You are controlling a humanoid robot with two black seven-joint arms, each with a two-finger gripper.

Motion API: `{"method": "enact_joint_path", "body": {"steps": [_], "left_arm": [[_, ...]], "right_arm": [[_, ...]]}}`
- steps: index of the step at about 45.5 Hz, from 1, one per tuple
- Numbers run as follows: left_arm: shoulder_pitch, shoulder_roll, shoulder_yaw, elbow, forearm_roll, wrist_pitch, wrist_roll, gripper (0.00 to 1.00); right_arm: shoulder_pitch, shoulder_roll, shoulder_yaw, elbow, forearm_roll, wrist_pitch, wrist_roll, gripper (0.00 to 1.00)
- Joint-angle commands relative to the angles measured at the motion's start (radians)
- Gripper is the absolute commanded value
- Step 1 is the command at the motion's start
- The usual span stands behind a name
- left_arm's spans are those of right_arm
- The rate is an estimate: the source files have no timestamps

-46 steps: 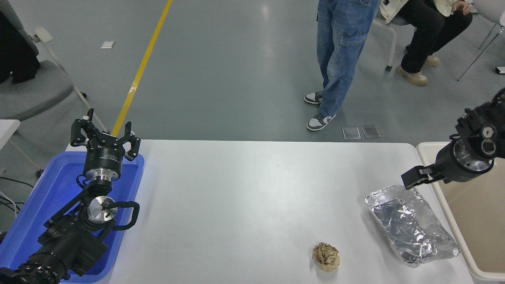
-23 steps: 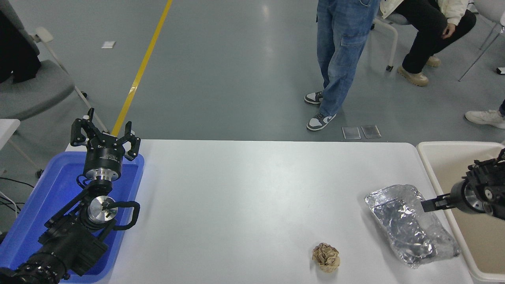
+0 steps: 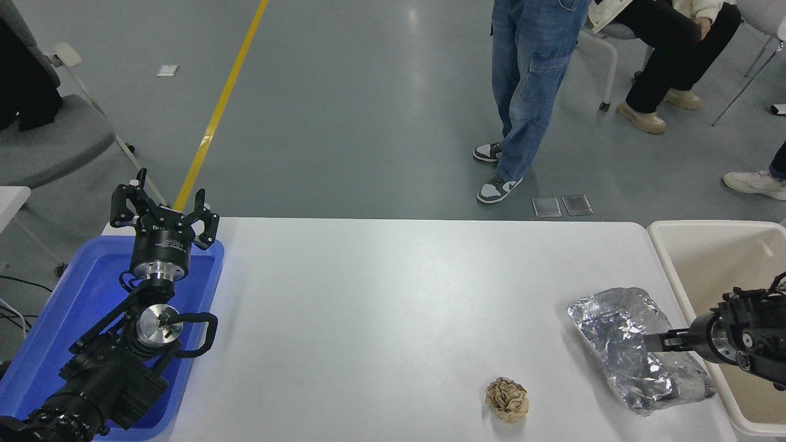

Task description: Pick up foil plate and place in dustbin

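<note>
The foil plate, a crinkled silver tray, lies on the white table at the right, close to the table's right edge. The beige dustbin stands just beyond that edge, tan inside. My right gripper comes in low from the right across the dustbin's rim, and its tip is over the middle of the foil plate's right side. I cannot tell whether it touches the foil. My left gripper is parked open over the blue tray.
A brown crumpled paper ball lies near the table's front edge, left of the foil plate. A blue tray sits at the left edge under the left arm. A person in jeans stands beyond the table, and another sits at the far right.
My right gripper has come down and toward me along the dustbin's rim, from above the foil plate's far end to low over its middle. The foil plate has not moved.
</note>
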State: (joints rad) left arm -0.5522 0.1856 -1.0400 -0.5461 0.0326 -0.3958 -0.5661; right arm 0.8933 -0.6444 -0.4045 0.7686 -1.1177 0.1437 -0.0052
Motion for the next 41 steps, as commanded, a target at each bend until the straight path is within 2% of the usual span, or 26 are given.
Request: {"method": "enact_joint_path", "body": {"steps": [1,5,6,7,8,24,34,41], "left_arm": [[0.0,0.0,0.0,0.0,0.0,0.0,0.0,0.99],[0.0,0.0,0.0,0.0,0.0,0.0,0.0,0.99],[0.0,0.0,0.0,0.0,0.001,0.0,0.0,0.99],[0.0,0.0,0.0,0.0,0.0,0.0,0.0,0.99],[0.0,0.0,0.0,0.0,0.0,0.0,0.0,0.99],[0.0,0.001,0.0,0.0,0.0,0.0,0.0,0.99],[0.0,0.0,0.002,0.0,0.001,0.0,0.0,0.99],[-0.002,0.0,0.003,0.0,0.001,0.0,0.0,0.99]], "right_arm": [[-0.022,0.012,0.018,-0.025,0.056,-0.004,0.007,0.28],[-0.022,0.011,0.019,-0.025,0.059,-0.004,0.01,0.18],[-0.022,0.011,0.019,-0.023,0.059,-0.004,0.01,0.13],[-0.022,0.012,0.019,-0.022,0.061,-0.004,0.01,0.01],[-0.022,0.012,0.019,-0.02,0.064,-0.004,0.011,0.0],[-0.004,-0.009,0.019,0.012,0.067,-0.004,0.045,0.0],[0.131,-0.187,-0.01,0.218,0.067,0.002,0.044,0.0],[0.323,-0.268,-0.167,0.326,0.05,0.005,0.045,0.0]]}}
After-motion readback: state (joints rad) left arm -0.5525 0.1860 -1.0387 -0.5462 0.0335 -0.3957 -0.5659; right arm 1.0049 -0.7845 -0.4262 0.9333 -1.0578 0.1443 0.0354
